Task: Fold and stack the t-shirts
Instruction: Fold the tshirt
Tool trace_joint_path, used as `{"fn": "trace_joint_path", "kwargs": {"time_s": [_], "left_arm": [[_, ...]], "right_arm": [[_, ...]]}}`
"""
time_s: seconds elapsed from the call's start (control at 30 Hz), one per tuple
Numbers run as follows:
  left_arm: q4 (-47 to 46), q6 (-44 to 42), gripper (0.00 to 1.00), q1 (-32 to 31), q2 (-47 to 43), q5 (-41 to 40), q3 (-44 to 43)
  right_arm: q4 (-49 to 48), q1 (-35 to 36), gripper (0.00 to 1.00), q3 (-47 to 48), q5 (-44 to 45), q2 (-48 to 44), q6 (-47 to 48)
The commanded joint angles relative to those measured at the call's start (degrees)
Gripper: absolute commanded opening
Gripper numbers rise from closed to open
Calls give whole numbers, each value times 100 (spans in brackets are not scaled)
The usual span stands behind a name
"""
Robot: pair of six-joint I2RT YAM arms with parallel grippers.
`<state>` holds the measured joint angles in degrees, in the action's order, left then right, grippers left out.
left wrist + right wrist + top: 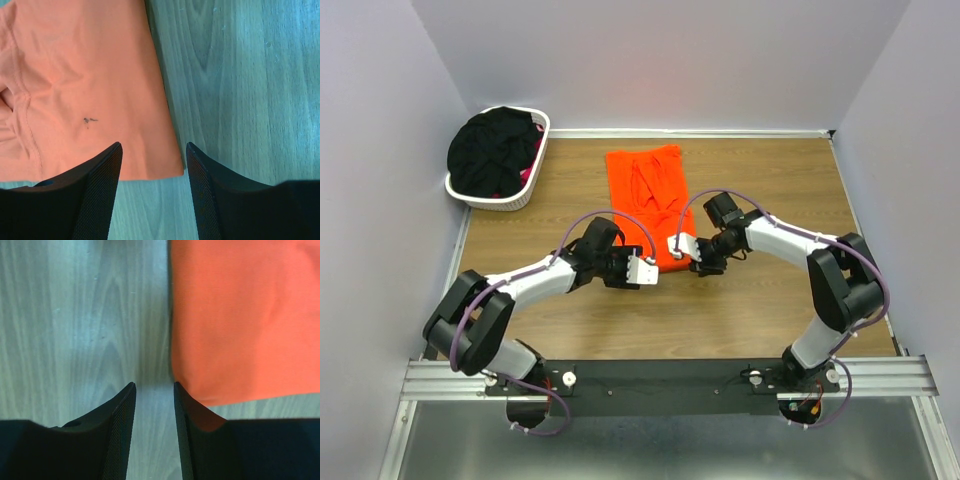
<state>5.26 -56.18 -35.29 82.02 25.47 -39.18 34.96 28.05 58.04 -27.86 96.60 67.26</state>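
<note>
A bright orange t-shirt [645, 195] lies folded into a long strip in the middle of the wooden table. My left gripper [653, 270] hovers open over its near edge; in the left wrist view [154, 150] a corner of the orange shirt [95, 85] lies between the fingers. My right gripper [694, 261] is open at the shirt's other near corner; in the right wrist view [154, 387] the shirt [240, 320] sits beside one finger, with bare wood between the jaws. Black t-shirts [492, 150] and a bit of pink cloth [530, 172] fill the basket.
The white plastic laundry basket [525, 196] stands at the far left corner of the table [770, 300]. Pale walls close in the table on the left, back and right. A metal rail [660, 378] carries the arm bases at the near edge.
</note>
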Motion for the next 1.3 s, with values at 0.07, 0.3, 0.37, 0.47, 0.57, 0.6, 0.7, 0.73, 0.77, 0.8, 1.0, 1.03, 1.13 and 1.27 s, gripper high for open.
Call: {"fn": "trace_joint_path", "kwargs": {"time_s": [0.07, 0.3, 0.37, 0.47, 0.57, 0.6, 0.7, 0.73, 0.77, 0.8, 1.0, 1.03, 1.13, 1.27], "left_arm": [[-42, -244, 64, -84, 86, -288, 121], [46, -341, 66, -84, 16, -315, 218], [63, -314, 65, -75, 130, -359, 183], [11, -236, 56, -84, 209, -385, 121], [63, -279, 46, -84, 236, -394, 103], [107, -288, 45, -75, 253, -394, 103], [203, -297, 42, -83, 288, -429, 77], [230, -297, 41, -75, 315, -447, 68], [230, -297, 41, -75, 332, -456, 60], [265, -288, 41, -75, 341, -456, 51], [414, -209, 30, -75, 464, -377, -81], [450, -191, 24, -75, 482, -359, -133], [511, -112, 2, -66, 403, -237, -221], [801, 81, 0, -40, 175, 0, -484]], "right_arm": [[-411, 25, 43, -30, 193, 26, 111], [-385, 42, 45, -82, 96, -519, 155], [-385, 42, 47, -39, 88, -554, 182], [-394, 34, 48, 58, 149, -397, 234], [-393, 34, 49, 93, 210, -273, 287], [-393, 34, 50, 93, 202, -203, 322], [-402, 34, 51, 67, 149, -89, 357], [-411, 34, 51, 76, 140, -45, 358], [-411, 34, 52, 93, 158, -1, 349], [-420, 34, 52, 102, 184, 130, 323], [-499, 34, 46, 164, 158, 342, 191], [-516, 34, 42, 146, 158, 316, 173], [-551, 34, 23, 50, 193, 246, 68], [-525, 25, 3, 146, 298, 123, -301]]}}
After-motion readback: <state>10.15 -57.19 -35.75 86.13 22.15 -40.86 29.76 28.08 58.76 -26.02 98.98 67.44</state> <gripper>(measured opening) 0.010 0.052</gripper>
